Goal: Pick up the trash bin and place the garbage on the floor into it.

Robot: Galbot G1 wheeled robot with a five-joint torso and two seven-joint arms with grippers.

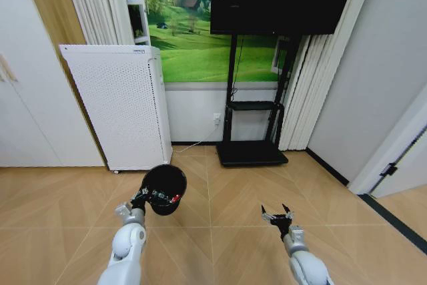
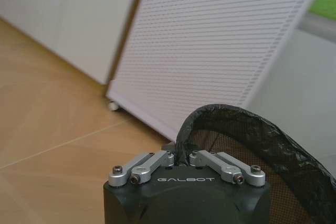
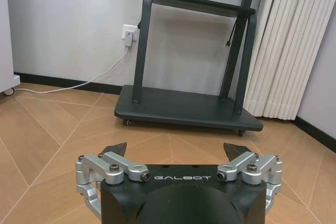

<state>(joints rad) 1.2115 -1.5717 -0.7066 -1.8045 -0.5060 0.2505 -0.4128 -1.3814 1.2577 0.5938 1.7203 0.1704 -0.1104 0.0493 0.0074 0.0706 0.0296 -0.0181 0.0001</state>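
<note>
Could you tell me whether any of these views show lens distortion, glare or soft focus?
Head view: wide-angle bending, with the white appliance and wall edges leaning outward. Left wrist view: the left gripper on the trash bin rim is sharp, the background soft. Right wrist view: even lighting, no glare, open right gripper crisp.

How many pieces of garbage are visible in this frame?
1: a red piece inside the trash bin, which the left gripper holds by its rim. More may be hidden deeper inside the bin. The open right gripper holds none.

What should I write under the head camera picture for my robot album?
Left gripper holds the black trash bin by its rim; right gripper waits open.
</note>
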